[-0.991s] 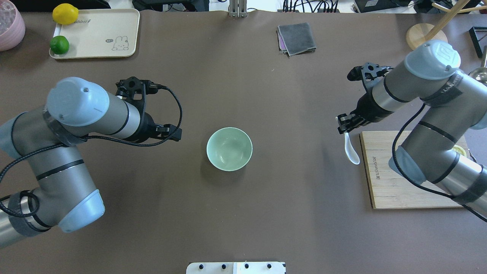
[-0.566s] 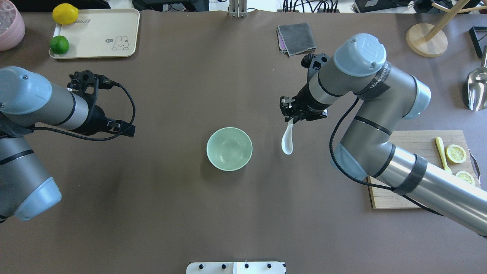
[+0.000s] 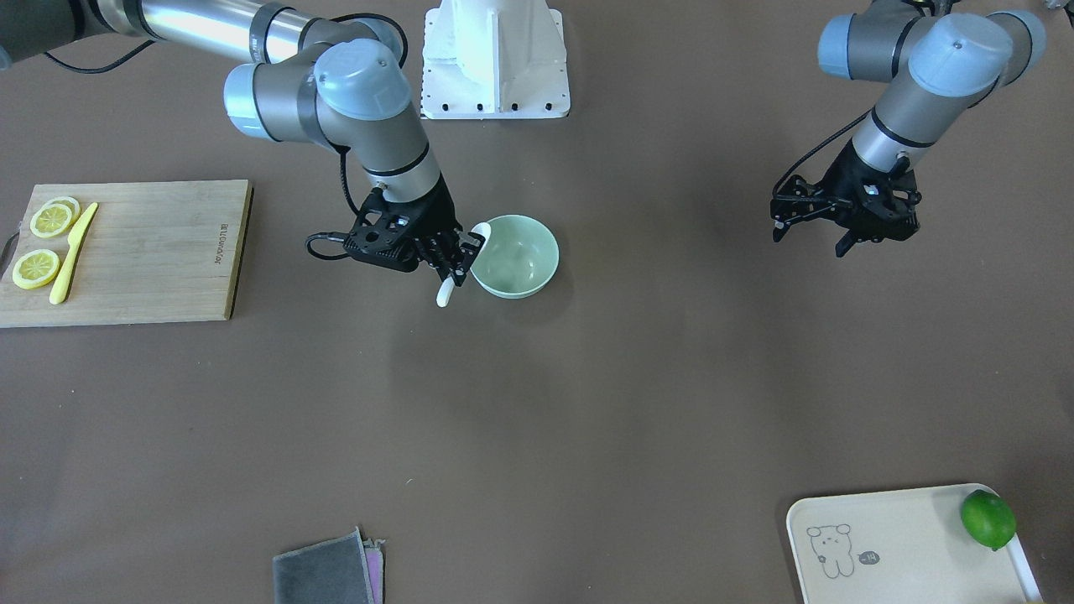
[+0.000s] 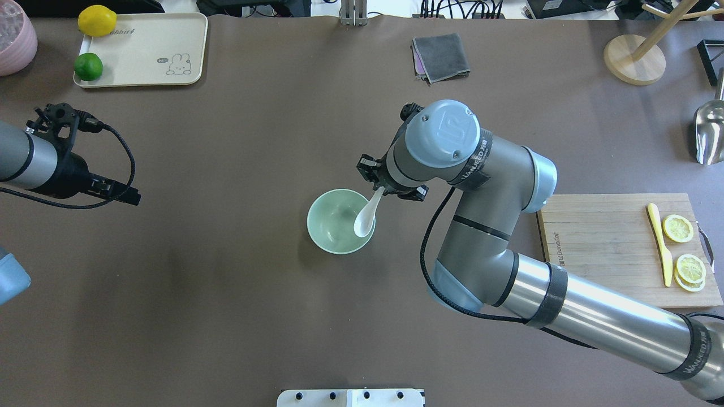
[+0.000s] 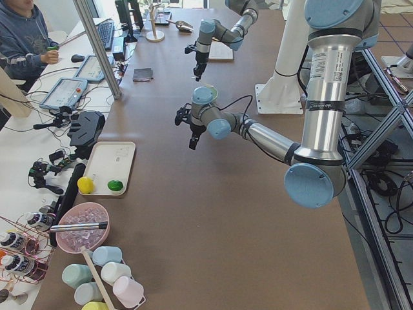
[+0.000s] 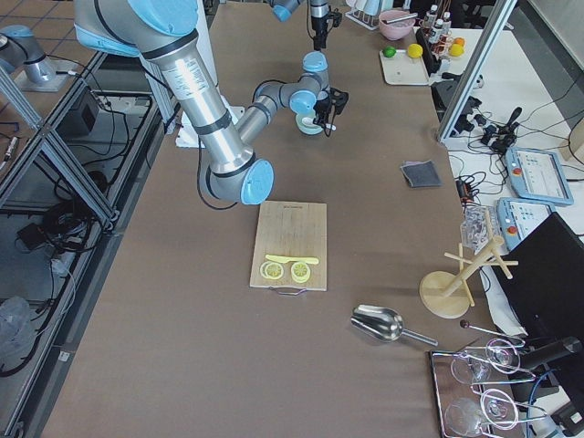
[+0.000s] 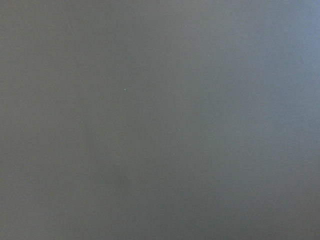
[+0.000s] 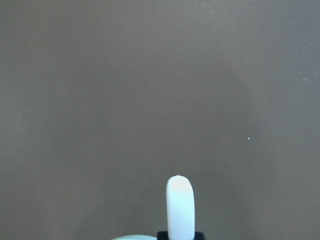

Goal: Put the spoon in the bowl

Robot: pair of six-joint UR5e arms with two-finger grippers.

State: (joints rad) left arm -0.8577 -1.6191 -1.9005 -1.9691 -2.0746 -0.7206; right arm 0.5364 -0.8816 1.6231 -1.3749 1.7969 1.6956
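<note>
The white spoon [image 4: 365, 217] hangs tilted from my right gripper [image 4: 380, 191], which is shut on its handle. The scoop is over the right inner side of the mint-green bowl [image 4: 334, 226]; I cannot tell whether it touches. In the front view the gripper [image 3: 457, 256] is at the left rim of the bowl [image 3: 524, 260], and the spoon's handle tip [image 3: 445, 294] pokes out below it. The right wrist view shows the handle [image 8: 180, 205]. My left gripper [image 4: 116, 192] looks open and empty, far left of the bowl.
A wooden cutting board [image 4: 599, 254] with lemon slices and a yellow knife [image 4: 659, 243] lies at the right. A grey cloth [image 4: 441, 56] is at the back. A tray [image 4: 147, 51] with a lemon and a lime is at the back left. A metal scoop [image 4: 710, 135] is at the far right.
My right arm carried the spoon leftward from beside the cutting board to over the bowl. My left arm drew back to the left, away from the bowl.
</note>
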